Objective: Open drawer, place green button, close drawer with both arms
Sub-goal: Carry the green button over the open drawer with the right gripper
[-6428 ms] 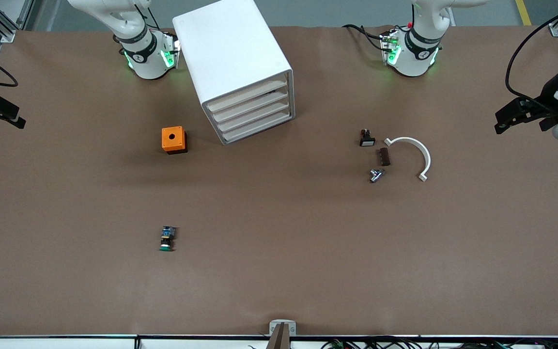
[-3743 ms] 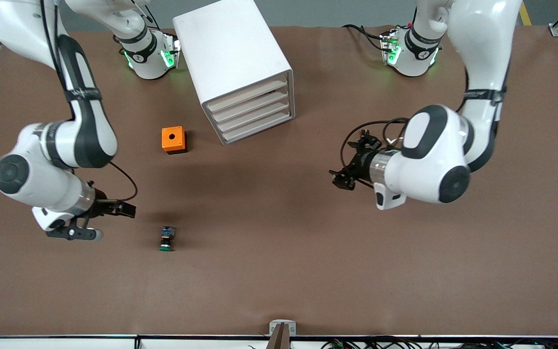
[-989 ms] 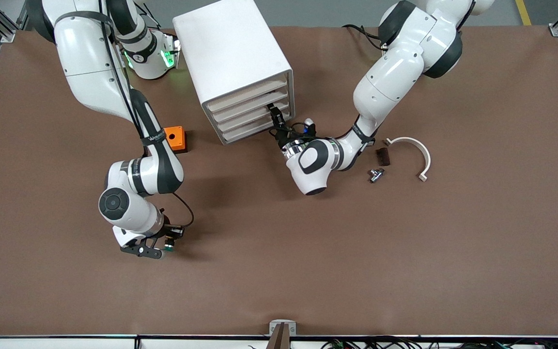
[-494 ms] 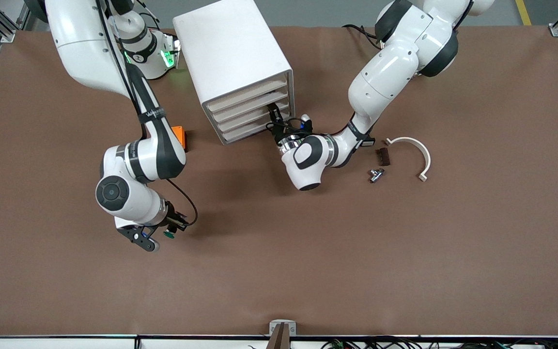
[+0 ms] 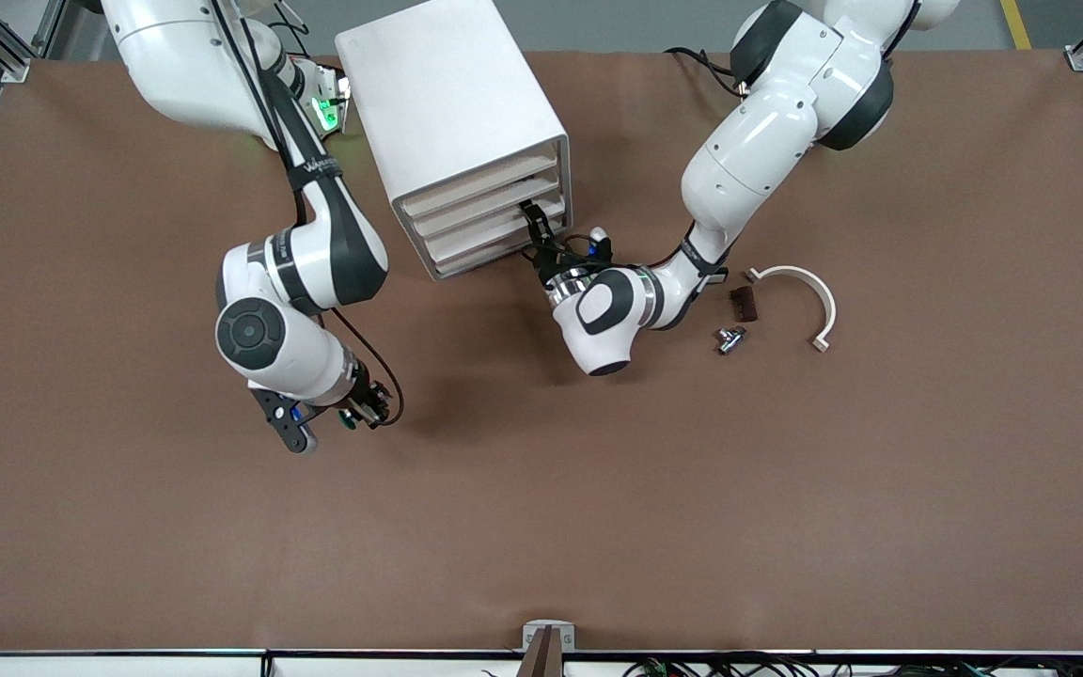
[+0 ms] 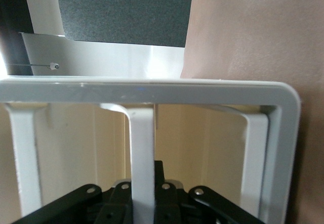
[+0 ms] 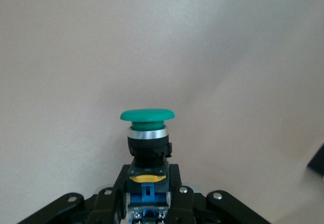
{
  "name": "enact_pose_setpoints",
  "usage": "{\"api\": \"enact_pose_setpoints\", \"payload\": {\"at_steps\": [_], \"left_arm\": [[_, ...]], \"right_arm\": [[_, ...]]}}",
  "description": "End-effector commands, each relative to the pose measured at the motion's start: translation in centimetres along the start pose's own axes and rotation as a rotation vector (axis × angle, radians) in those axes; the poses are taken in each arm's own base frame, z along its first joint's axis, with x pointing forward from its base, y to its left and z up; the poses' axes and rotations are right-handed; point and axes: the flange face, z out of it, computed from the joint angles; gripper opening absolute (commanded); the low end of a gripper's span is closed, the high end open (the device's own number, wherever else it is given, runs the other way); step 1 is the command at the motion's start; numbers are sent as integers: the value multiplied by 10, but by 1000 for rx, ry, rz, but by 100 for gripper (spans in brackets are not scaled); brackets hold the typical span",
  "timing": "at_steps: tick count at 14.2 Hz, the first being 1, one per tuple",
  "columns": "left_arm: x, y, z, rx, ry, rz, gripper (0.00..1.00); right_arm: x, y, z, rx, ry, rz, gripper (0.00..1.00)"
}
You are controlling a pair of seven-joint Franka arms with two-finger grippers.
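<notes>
The white cabinet (image 5: 452,103) stands toward the robots' side of the table, its four drawers pushed in; the drawer (image 5: 490,254) is the second from the bottom. My left gripper (image 5: 532,214) is at the drawer fronts, shut on a white drawer lip (image 6: 142,148). It looks like the second drawer from the bottom. My right gripper (image 5: 353,414) hangs over bare table toward the right arm's end, shut on the button (image 5: 348,420). In the right wrist view the green cap (image 7: 147,115) sticks out past the right gripper (image 7: 147,183), which clamps the black-and-blue body.
A white curved piece (image 5: 824,292), a small dark brown part (image 5: 742,303) and a small metal part (image 5: 729,338) lie beside the left arm's wrist, toward the left arm's end. The right arm's elbow hangs beside the cabinet.
The right gripper has lifted the button off the table and carried it toward the cabinet. The left gripper has moved down to the cabinet and closed on the drawer lip.
</notes>
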Motion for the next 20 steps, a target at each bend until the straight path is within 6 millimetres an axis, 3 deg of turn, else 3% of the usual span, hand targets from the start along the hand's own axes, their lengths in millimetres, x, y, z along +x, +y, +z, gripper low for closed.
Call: {"api": "enact_pose_setpoints", "payload": {"at_steps": [1, 6, 8, 12, 15, 17, 20], "left_arm": [[7, 9, -30, -6, -60, -21, 2], [23, 16, -78, -14, -151, -29, 4], [30, 18, -97, -21, -189, -31, 4], [43, 28, -124, -32, -249, -44, 6], [55, 36, -142, -48, -276, -63, 8], [58, 37, -146, -46, -283, -62, 19], [56, 33, -147, -60, -282, 16, 60]], "right_arm": [[-35, 6, -15, -12, -13, 131, 0], [-94, 6, -34, -35, -20, 243, 0], [-126, 7, -36, -47, -19, 258, 0], [-200, 20, -16, -75, 1, 272, 0], [-244, 25, -7, -61, 8, 294, 0], [-268, 27, 2, -23, 5, 312, 0], [-293, 29, 6, -1, 2, 316, 0]]}}
